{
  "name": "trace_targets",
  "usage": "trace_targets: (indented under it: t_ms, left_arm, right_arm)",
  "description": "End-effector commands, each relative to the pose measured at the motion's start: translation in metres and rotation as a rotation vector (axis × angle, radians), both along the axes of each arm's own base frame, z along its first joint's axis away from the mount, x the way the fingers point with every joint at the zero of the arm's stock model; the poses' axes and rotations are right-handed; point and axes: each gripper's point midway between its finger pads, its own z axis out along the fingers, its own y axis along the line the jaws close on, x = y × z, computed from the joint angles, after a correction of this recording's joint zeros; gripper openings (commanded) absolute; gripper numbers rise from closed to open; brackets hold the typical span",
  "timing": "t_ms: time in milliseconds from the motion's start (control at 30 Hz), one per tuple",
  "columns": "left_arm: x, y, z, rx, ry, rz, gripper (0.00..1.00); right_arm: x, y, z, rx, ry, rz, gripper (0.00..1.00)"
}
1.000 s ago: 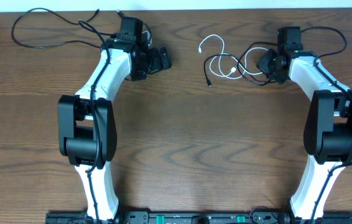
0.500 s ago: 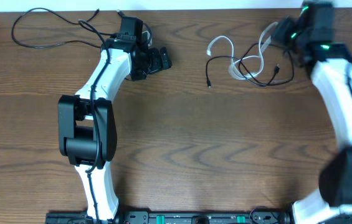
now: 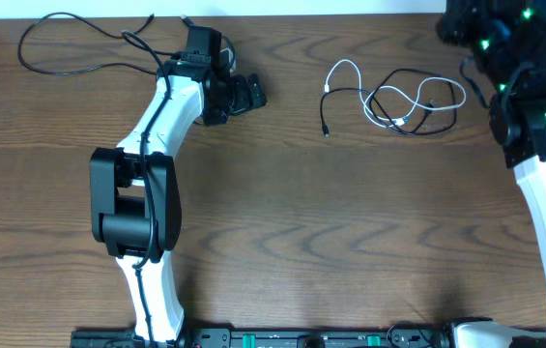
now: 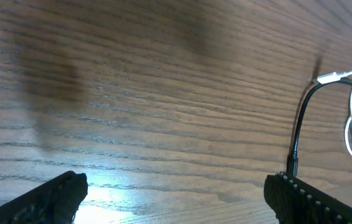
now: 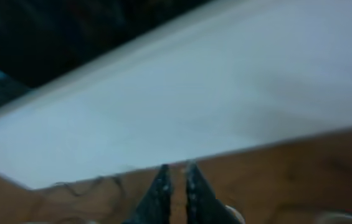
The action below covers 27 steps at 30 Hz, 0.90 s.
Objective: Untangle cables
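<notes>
- The overhead camera looks straight down from well above on the whole worktop (image 3: 282,193), with the far edge at the top of the frame.
- The left wrist camera sits low and close over the wood, with the left fingers (image 4: 51,196) in its bottom corners. It faces the cables (image 4: 300,124) near the far edge, which the overhead view also shows.
- The right wrist camera is blurred. It looks out past the far edge to a pale surface (image 5: 225,93), with the right fingers (image 5: 158,190) at bottom centre.
</notes>
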Motion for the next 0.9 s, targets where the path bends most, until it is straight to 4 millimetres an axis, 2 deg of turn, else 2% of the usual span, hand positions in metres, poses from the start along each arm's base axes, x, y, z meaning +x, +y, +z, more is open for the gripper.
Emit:
trace_targets:
  t_ms: [0,67,167,233,267,367,400,433,567,667,800,867]
  left_arm:
    - [0.0,0.004,-0.003,0.016,0.005,0.001,0.96]
    - [0.0,0.004,-0.003,0.016,0.004,0.001,0.96]
    - [0.0,0.004,-0.003,0.016,0.005,0.001,0.96]
    - [0.0,0.004,-0.003,0.017,0.005,0.002,0.96]
    - [0.0,0.004,-0.003,0.017,0.005,0.001,0.96]
    - [0.0,0.004,-0.003,0.017,0.005,0.002,0.96]
    - [0.0,0.004,-0.003,0.017,0.005,0.002,0.97]
    - [0.0,0.004,-0.003,0.017,0.006,0.002,0.96]
    - [-0.001,0.004,-0.004,0.017,0.01,0.002,0.96]
    - [-0.001,0.004,-0.004,0.017,0.009,0.002,0.96]
    - [-0.001,0.004,-0.004,0.017,0.009,0.002,0.97]
    - [-0.001,0.004,-0.004,0.017,0.009,0.002,0.97]
  right_arm:
    - [0.006,-0.04,-0.042,-0.095,0.138,-0.219,0.2]
    - [0.006,-0.058,-0.073,-0.137,0.24,-0.292,0.28]
    - [0.007,-0.086,-0.125,-0.18,0.409,-0.361,0.61]
    - [0.006,-0.107,-0.157,-0.159,0.514,-0.416,0.74]
    - [0.004,-0.125,-0.181,-0.114,0.586,-0.469,0.79]
    - [0.006,-0.147,-0.228,-0.032,0.709,-0.488,0.8]
    - [0.009,-0.147,-0.245,0.003,0.747,-0.459,0.8]
    - [0.011,-0.147,-0.272,0.06,0.809,-0.411,0.8]
    - [0.012,-0.151,-0.324,0.115,0.919,-0.384,0.8]
    - [0.013,-0.146,-0.35,0.147,0.967,-0.354,0.8]
    - [0.026,-0.138,-0.368,0.177,0.954,-0.287,0.79]
    - [0.034,-0.137,-0.374,0.183,0.933,-0.27,0.71]
